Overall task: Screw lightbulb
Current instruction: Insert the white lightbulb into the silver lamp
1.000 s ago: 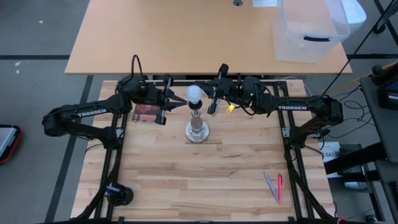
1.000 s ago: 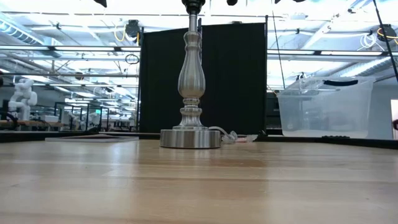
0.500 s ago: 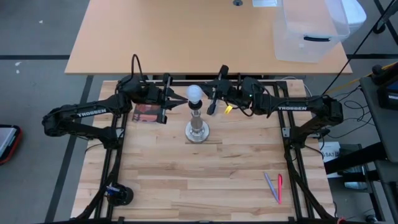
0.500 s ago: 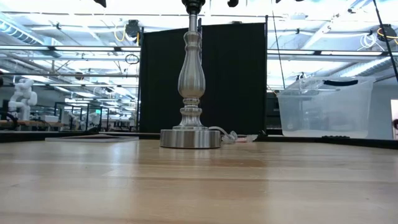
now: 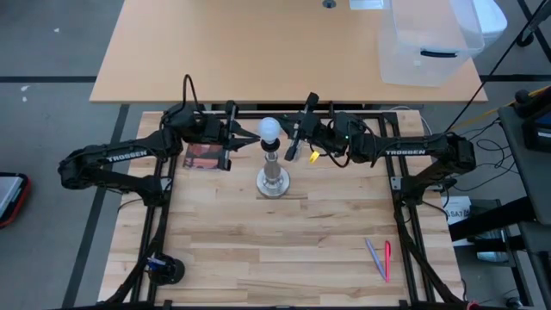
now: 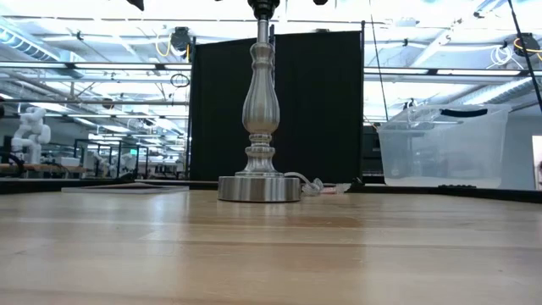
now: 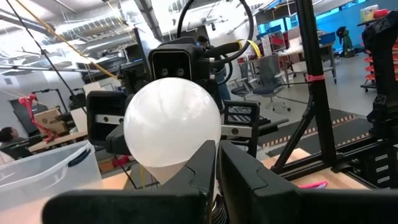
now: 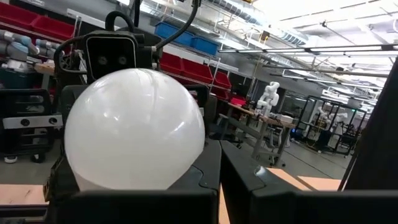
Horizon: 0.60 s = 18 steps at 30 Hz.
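Observation:
The white round bulb [image 5: 270,129] sits on top of the silver lamp stand [image 5: 274,181], which stands upright on its round base [image 6: 259,188] at the middle of the table's far part. My left gripper [image 5: 254,142] comes level from the table's left and is shut, with its tips just under the bulb's head [image 7: 172,121]. My right gripper [image 5: 288,143] comes level from the right and is also shut, its tips low against the bulb [image 8: 134,127]. The bulb's screw base is hidden. My left gripper's shut fingers [image 7: 205,168] stand in front of the bulb's lower part; whether they touch the bulb or the socket, I cannot tell. My right gripper's shut fingers [image 8: 208,171] stand the same way at the bulb's lower right side; I cannot tell whether they touch it.
A reddish-brown box [image 5: 204,157] lies under my left arm. Two pens [image 5: 379,258] lie at the near right. A black round part [image 5: 164,269] sits at the near left corner. A clear plastic bin [image 5: 430,43] stands on the far desk.
My right gripper has turned a little about its own axis beside the bulb. The bulb and the stand have stayed in place.

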{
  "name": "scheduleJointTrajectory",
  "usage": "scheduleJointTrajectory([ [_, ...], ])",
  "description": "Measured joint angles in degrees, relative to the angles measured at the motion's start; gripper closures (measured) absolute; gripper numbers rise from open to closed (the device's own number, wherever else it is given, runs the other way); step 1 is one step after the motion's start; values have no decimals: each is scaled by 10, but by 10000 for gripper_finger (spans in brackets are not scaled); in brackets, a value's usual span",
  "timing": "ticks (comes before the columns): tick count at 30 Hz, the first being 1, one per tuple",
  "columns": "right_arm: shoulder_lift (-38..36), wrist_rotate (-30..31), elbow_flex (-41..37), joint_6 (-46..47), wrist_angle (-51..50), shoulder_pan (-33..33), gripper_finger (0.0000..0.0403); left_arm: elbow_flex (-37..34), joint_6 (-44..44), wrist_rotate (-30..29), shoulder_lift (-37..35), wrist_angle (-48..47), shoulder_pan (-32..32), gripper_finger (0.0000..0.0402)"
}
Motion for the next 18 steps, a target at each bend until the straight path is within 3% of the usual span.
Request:
scheduleJointTrajectory([
  [18,-1,67,0,-21,-10,32,402,0,-1,1,0,-5,16,372],
])
